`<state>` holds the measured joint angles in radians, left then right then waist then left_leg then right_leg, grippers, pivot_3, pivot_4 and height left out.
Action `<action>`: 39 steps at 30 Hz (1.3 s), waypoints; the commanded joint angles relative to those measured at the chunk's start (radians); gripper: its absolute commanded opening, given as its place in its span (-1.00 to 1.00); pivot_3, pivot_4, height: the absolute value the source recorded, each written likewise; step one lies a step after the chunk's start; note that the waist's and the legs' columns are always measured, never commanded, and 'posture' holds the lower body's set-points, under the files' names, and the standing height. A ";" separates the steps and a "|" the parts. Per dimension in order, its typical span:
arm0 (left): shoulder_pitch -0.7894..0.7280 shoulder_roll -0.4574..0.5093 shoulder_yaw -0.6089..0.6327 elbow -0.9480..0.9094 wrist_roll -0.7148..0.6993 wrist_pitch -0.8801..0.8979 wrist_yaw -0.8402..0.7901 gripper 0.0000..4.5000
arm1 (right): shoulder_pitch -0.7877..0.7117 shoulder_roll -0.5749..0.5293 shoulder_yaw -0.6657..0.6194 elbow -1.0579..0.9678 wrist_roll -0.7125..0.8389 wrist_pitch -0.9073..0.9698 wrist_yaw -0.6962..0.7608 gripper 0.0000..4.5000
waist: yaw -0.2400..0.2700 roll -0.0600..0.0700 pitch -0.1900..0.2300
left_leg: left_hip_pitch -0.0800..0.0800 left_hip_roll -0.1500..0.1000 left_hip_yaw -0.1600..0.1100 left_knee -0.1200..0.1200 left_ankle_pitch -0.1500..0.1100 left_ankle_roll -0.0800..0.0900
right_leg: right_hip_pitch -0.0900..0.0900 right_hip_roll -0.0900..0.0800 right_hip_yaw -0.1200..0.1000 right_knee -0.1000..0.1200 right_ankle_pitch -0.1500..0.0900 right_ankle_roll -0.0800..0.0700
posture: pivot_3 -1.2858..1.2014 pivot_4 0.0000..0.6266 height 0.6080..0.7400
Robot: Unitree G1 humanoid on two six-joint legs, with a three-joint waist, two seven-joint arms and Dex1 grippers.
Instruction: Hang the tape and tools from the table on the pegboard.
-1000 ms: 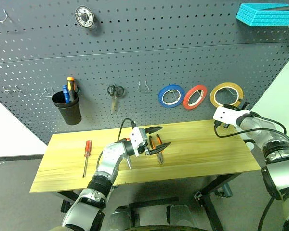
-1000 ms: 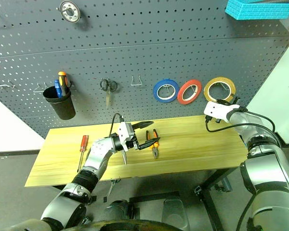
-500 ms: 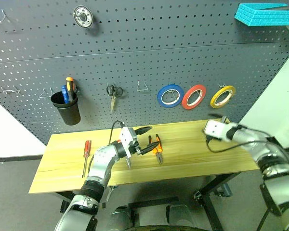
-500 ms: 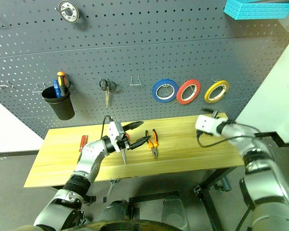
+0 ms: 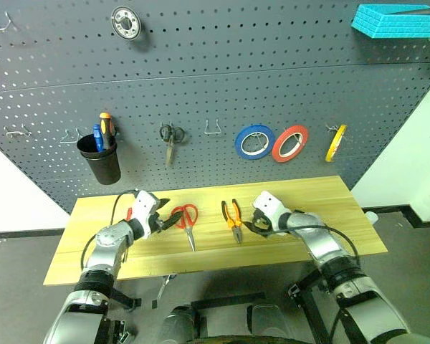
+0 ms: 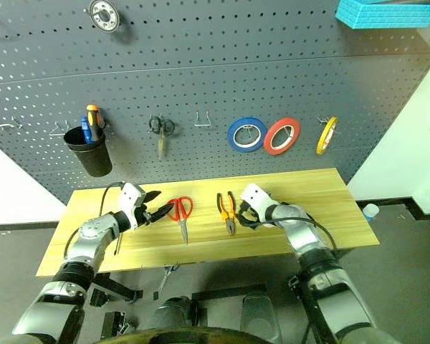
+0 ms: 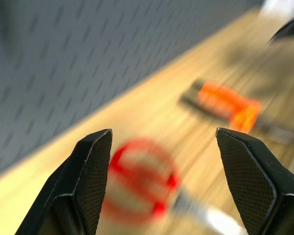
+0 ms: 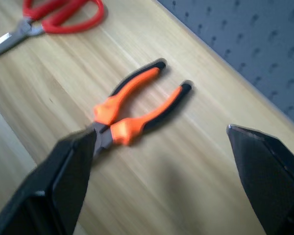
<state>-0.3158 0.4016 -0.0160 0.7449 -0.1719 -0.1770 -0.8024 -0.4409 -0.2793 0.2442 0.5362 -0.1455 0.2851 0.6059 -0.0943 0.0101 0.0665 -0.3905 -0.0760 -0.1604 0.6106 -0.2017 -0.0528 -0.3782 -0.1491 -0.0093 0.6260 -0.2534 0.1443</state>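
Note:
The yellow tape point(image 5: 335, 142) hangs edge-on from a hook at the right of the pegboard point(image 5: 201, 72). On the table point(image 5: 330, 208) lie the red-handled scissors point(image 5: 185, 218) and the orange-and-black pliers point(image 5: 233, 217). The red screwdriver point(image 5: 130, 213) is mostly hidden behind my left arm. My left gripper point(image 5: 170, 213) is open just left of the scissors' handles point(image 7: 142, 181), which show between its fingers point(image 7: 90, 176). My right gripper point(image 5: 256, 222) is open, low over the table just right of the pliers point(image 8: 132, 107). Neither gripper holds anything.
A blue roll point(image 5: 255, 142) and a red roll point(image 5: 289, 143) hang beside the tape. Small dark scissors point(image 5: 170, 137), an empty hook point(image 5: 213, 129) and a black cup of screwdrivers point(image 5: 100, 158) hang further left. A teal block point(image 5: 398, 20) sits top right.
My right gripper let go of the yellow tape, which stays on its hook, then dropped down and left beside the pliers and opened wide. My left gripper moved left, uncovering the scissors.

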 commanded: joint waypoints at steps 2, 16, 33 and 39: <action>-0.025 0.030 0.007 -0.006 0.020 -0.008 -0.026 0.58 | -0.072 0.090 -0.020 0.012 0.016 0.183 -0.073 0.98 | 0.002 -0.001 0.002 | 0.000 0.000 0.000 0.000 0.000 0.000 | -0.002 0.000 0.000 0.003 0.000 0.001 | -0.05 -0.82 1.00; 0.021 0.048 0.036 -0.047 0.005 -0.010 -0.055 0.58 | -0.313 0.316 -0.154 0.443 0.088 0.253 -0.343 0.98 | -0.008 0.004 0.007 | 0.001 0.001 -0.008 -0.010 0.000 0.000 | -0.013 0.011 0.007 0.005 0.002 -0.002 | -0.04 -0.77 1.00; 0.092 0.043 0.061 -0.152 -0.027 0.013 -0.071 0.58 | -0.431 0.396 -0.249 0.736 0.108 0.119 -0.508 0.98 | -0.027 0.009 0.010 | 0.003 0.003 -0.013 -0.016 0.001 0.000 | -0.017 0.017 0.009 0.007 0.003 -0.007 | -0.02 -0.75 1.00; 0.130 0.045 0.069 -0.206 -0.039 0.027 -0.068 0.58 | -0.424 0.402 -0.243 0.751 0.100 0.120 -0.512 0.57 | -0.031 0.011 0.014 | 0.003 0.003 -0.013 -0.016 0.001 0.000 | -0.017 0.017 0.009 0.007 0.003 -0.008 | -0.01 -0.72 1.00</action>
<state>-0.1884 0.4334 0.0236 0.5735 -0.1891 -0.1529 -0.8717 -0.8409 0.1088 0.0038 1.2934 -0.0397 0.4193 0.0958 -0.1255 0.0216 0.0800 -0.3871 -0.0732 -0.1739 0.5942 -0.2010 -0.0528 -0.3951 -0.1318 -0.0001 0.6326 -0.2508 0.1367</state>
